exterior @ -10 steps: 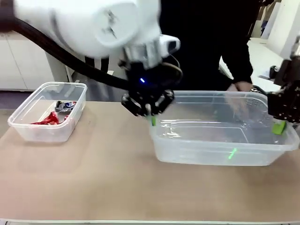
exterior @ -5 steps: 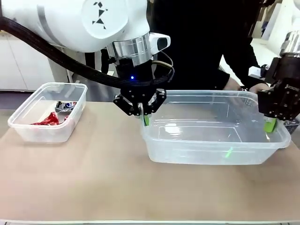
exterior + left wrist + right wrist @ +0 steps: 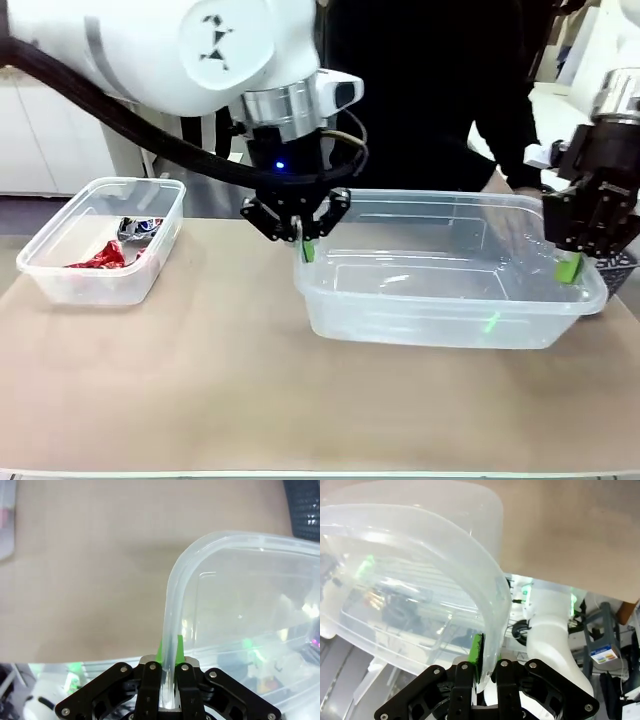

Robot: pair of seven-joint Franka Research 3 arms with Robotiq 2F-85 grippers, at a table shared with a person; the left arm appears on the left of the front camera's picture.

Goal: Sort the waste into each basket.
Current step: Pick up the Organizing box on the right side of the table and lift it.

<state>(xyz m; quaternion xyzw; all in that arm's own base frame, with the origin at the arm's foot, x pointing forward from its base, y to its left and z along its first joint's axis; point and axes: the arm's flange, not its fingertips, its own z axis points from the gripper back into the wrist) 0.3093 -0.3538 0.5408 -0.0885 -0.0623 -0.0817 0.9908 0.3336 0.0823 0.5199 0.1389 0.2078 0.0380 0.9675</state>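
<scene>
left jaws and right jaws each pinch an end rim of the large clear tub [image 3: 420, 322], which looks empty on the counter [image 3: 200, 390]. an uneven pull could flex the thin rim and let it slip free. the small tub [image 3: 62, 270] with crushed cans [image 3: 105, 254] sits well to the left. the lattice basket [image 3: 618, 264] crowds the right end.

The front camera sits between the arms on the robot's side. It faces across the beige table [image 3: 200, 400] toward the person in dark clothing [image 3: 430, 90] at the far edge, at middle distance. The left wrist camera looks steeply down along the left gripper [image 3: 169, 652], very near one rim of the large clear rectangular plastic tub [image 3: 240, 610]. The right wrist camera looks along the right gripper [image 3: 486, 659], just as close to the tub's other end. All three views share that tub.
</scene>
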